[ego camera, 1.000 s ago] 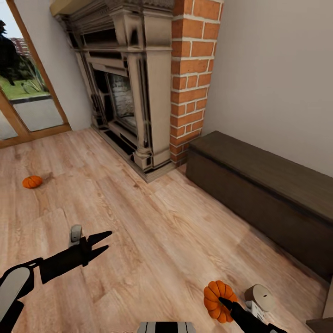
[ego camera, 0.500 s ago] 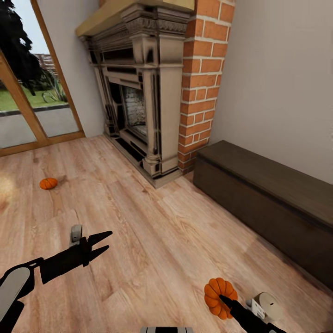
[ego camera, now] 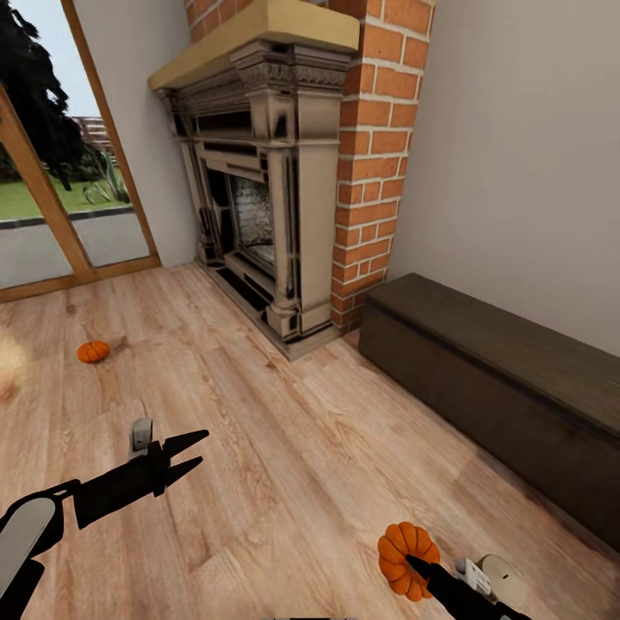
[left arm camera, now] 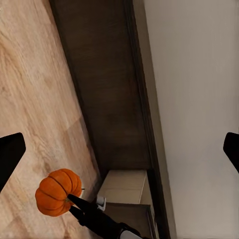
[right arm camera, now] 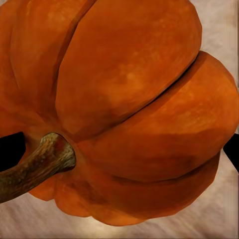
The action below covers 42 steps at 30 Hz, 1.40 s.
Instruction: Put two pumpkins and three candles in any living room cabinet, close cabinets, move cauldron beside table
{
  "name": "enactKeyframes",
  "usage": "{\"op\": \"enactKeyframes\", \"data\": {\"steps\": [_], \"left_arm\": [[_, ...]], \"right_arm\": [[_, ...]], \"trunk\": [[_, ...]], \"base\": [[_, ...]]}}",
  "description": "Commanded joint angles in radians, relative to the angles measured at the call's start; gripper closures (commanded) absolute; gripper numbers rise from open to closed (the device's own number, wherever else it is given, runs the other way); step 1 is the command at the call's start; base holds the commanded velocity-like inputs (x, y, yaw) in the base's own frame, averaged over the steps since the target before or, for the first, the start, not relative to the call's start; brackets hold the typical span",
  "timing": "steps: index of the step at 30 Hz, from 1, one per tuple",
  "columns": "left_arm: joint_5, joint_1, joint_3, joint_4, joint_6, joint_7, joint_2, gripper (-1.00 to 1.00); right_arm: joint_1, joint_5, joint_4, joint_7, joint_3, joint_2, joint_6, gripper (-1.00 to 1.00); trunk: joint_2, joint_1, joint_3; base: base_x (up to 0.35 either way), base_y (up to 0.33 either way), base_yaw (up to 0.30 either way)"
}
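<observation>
So the whole view has tipped up and swung a bit over the last second, that's the head or base moving, not the room: the fireplace [ego camera: 267, 198] now shows its mantel top and the near floor things have slid toward the bottom edge. Reads to me like the robot is turning left, away from the cabinet [ego camera: 491, 387], the long dark unit along the right wall just past the brick column [ego camera: 379, 146]. In the head view its front looks flush, but the left wrist view shows a pale drawer interior pulled out at one end, so there's probably a slot ready. Plenty of bare wood floor [ego camera: 301, 430] between robot and cabinet, nothing in the lane. Right gripper [ego camera: 424, 570] is clamped on a pumpkin [ego camera: 406, 558], held low at near right; its wrist cam is all orange ribs and stem. A candle [ego camera: 504, 575] sits on the floor just right of it, worth not clipping. Left gripper [ego camera: 191, 452] hangs empty, jaws apart, near left. Second pumpkin [ego camera: 93, 351] is way off on the far left floor by the glass door [ego camera: 52, 207], still to fetch.
</observation>
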Motion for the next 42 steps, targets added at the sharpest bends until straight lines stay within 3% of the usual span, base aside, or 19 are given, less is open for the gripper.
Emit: {"op": "enactKeyframes", "data": {"steps": [1, 10, 35, 42], "left_arm": [[-0.009, -0.001, 0.001, 0.0, 0.004, -0.009, 0.0, -1.0], [-0.01, -0.001, 0.005, 0.0, 0.004, -0.009, 0.0, -1.0], [-0.01, -0.001, 0.007, 0.0, 0.003, -0.012, -0.001, -1.0], [-0.009, 0.0, 0.007, 0.001, 0.004, -0.012, 0.0, -1.0]], "right_arm": [[0.0, -0.01, -0.001, 0.0, 0.006, -0.001, 0.007, 1.0], [0.0, -0.009, -0.001, -0.002, 0.006, -0.001, 0.009, 1.0], [0.0, -0.008, -0.001, -0.007, 0.007, -0.001, 0.008, 1.0], [0.0, -0.008, -0.001, -0.005, 0.008, -0.001, 0.003, 1.0]], "trunk": [[0.0, 0.0, -0.001], [0.0, 0.0, -0.001], [0.0, 0.0, -0.012], [0.0, 0.0, -0.017]], "base": [[0.0, 0.0, 0.0], [0.0, 0.0, 0.022], [0.0, 0.0, 0.238], [0.0, 0.046, 0.091]]}}
